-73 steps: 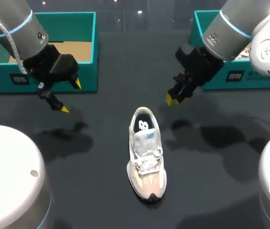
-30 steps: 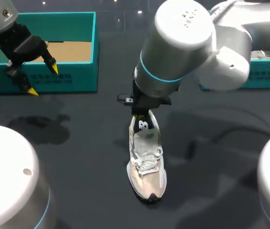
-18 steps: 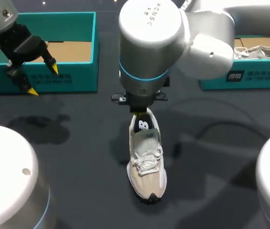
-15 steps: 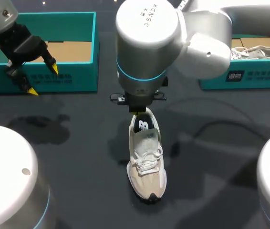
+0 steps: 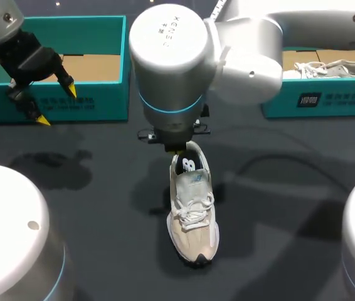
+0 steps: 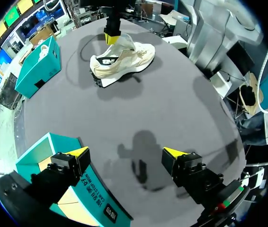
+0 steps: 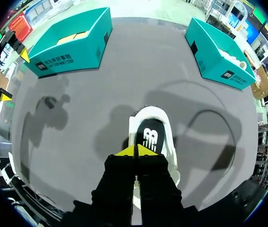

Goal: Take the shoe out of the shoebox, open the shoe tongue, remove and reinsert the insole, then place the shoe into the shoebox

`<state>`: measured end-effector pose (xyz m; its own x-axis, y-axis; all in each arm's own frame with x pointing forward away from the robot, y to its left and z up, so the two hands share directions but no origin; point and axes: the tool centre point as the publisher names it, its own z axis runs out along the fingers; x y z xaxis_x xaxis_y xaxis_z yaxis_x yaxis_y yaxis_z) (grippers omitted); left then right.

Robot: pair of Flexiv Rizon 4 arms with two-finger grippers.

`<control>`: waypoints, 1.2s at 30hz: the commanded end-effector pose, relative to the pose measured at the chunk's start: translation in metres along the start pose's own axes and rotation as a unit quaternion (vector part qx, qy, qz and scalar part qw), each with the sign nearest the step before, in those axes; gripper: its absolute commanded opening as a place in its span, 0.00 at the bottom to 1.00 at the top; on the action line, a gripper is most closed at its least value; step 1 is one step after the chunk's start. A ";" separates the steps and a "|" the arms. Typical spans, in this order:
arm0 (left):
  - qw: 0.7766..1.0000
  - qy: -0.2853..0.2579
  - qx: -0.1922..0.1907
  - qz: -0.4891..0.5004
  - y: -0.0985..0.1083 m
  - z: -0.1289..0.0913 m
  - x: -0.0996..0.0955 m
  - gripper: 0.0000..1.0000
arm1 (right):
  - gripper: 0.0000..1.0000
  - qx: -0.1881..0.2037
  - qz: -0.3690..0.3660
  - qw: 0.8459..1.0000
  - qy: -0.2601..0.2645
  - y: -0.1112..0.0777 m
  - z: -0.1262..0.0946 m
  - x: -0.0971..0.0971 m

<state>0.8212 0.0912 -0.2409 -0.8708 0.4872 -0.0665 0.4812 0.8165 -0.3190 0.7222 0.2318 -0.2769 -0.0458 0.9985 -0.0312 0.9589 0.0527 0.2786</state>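
Note:
The beige shoe (image 5: 193, 213) lies on the dark table, heel toward the boxes and toe toward me, its black insole (image 7: 149, 135) showing in the opening. My right gripper (image 5: 177, 150) is shut, yellow tips together, just over the heel end of the opening; I cannot tell whether it touches. It also shows in the right wrist view (image 7: 136, 151) and the left wrist view (image 6: 111, 35). My left gripper (image 5: 56, 105) stands open and holds nothing, in front of the left teal shoebox (image 5: 96, 103), far from the shoe (image 6: 124, 59).
A second teal shoebox (image 5: 328, 103) at the back right holds another pale shoe (image 5: 331, 66). The left box (image 7: 72, 52) shows a brown cardboard floor. My right arm's big elbow joint (image 5: 174, 59) hangs over the table's middle. Two white arm bases (image 5: 14, 238) flank the front edge.
My right arm's elbow has swung leftward over the shoe while its tips moved to the heel opening and shut. The left arm has also moved a little; the shoe has not moved.

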 end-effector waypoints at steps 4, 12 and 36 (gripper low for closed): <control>1.000 0.001 -0.001 0.000 0.000 0.000 0.000 1.00 | 0.00 -0.010 0.065 0.990 -0.124 -0.020 0.038 0.008; 1.000 0.001 -0.001 0.000 0.000 0.000 0.000 1.00 | 0.00 -0.011 0.084 0.986 -0.145 -0.022 0.037 0.006; 1.000 0.001 -0.001 0.000 0.000 0.000 0.000 1.00 | 0.00 -0.020 0.100 0.978 -0.181 -0.027 0.086 0.002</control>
<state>0.8212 0.0912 -0.2408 -0.8706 0.4874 -0.0662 0.4814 0.8165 -0.3187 0.7272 0.2249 -0.3629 -0.1199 0.9512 -0.2842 0.9528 0.1907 0.2362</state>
